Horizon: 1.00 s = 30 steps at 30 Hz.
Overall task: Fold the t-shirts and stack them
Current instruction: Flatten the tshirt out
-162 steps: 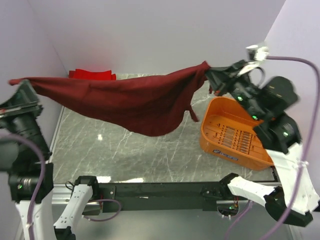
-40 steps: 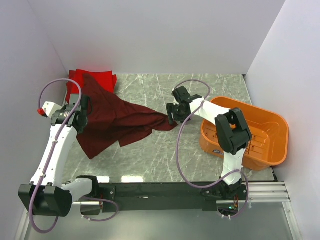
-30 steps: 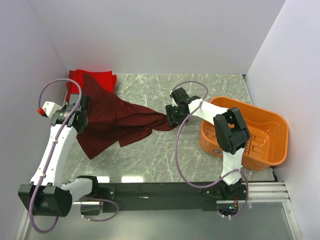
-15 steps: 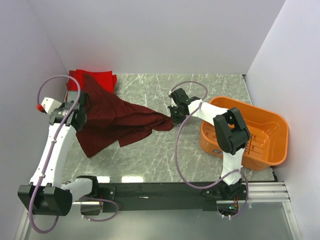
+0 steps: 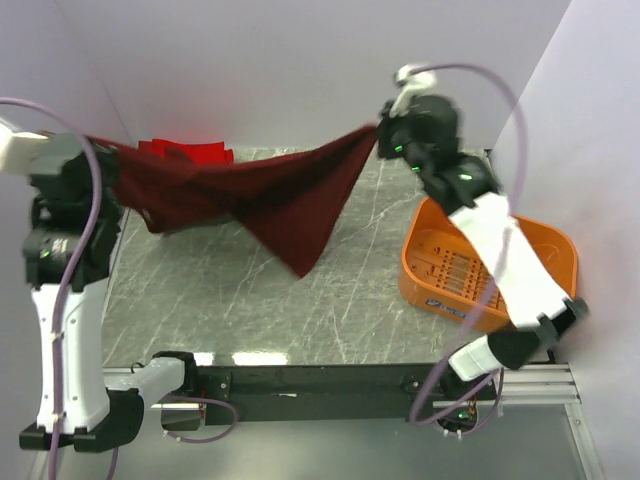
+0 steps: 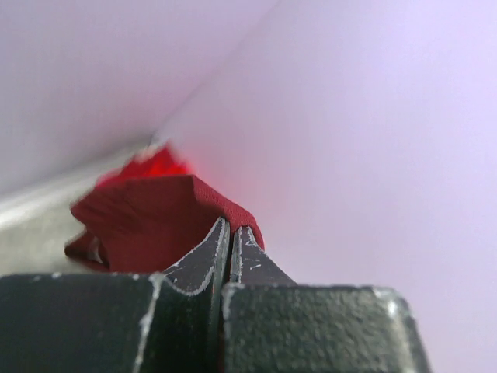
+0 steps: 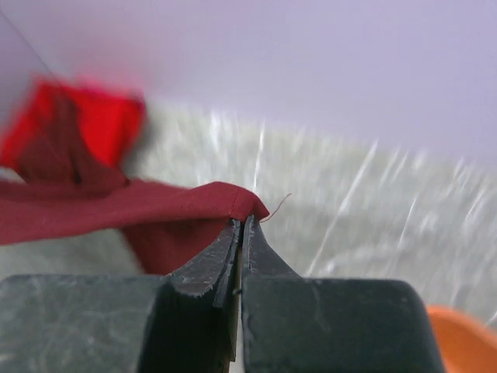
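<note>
Top external is showing the maroon t-shirt [image 5: 270, 195] hanging stretched above the desk [image 5: 250, 300], left pincer [image 6: 231, 227] and right pincer [image 7: 241, 221] each pinching one end, so its fold is looking unstarted, while the red t-shirt pile [image 5: 185, 150] is sitting in the far-left corner.

**A pale booth around a stone-look worktop**

The worktop [image 5: 250, 300] is grey with thin white veins, like polished marble. It is glossy, and white glare patches [image 5: 245, 357] sit along its near edge. Three plain walls close it in: a back wall [image 5: 300, 70], a left wall [image 5: 50, 50] and a right wall [image 5: 590, 150]. All are matt white with a faint lilac cast. A black rail [image 5: 320, 380] runs along the near edge. The light is soft and even, probably from overhead, judging by the glare.
</note>
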{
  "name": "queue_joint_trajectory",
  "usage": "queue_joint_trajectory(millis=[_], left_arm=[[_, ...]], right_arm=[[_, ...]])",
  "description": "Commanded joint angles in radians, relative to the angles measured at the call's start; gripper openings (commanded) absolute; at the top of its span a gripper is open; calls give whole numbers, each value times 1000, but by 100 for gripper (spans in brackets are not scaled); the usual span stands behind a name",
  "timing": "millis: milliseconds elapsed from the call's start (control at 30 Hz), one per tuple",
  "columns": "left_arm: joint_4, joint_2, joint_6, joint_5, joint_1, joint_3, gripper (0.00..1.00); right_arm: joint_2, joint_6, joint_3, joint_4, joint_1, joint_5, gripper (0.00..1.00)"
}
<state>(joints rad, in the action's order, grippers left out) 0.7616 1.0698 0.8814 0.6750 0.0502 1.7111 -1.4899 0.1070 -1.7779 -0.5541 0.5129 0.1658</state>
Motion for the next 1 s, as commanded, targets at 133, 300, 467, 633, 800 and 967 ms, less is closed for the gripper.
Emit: queue_joint_trajectory(millis=[133,300,467,633,800,967], left_arm=[[-255,-70,-332,-8,-4,248,1],[-321,-143,-394,-179,-4,346,1],[-343,-174,-415,-279,-4,367,1],[-357,-127,-435,-230,-4,372,1],[-383,-36,-455,-178,-6,326,1],[-441,135,-469,-97,-6,219,8]], right_arm=[[164,-148,-307,-124,19,-66,0],[256,-187,-429,-176,29,-190,0],[361,-191,-367,-101,30,-230,0],[358,-199,-347,-75,30,-167,0],[249,-225,-338,-46,29,-20,0],[81,-224,-311,-1,-16,41,0]])
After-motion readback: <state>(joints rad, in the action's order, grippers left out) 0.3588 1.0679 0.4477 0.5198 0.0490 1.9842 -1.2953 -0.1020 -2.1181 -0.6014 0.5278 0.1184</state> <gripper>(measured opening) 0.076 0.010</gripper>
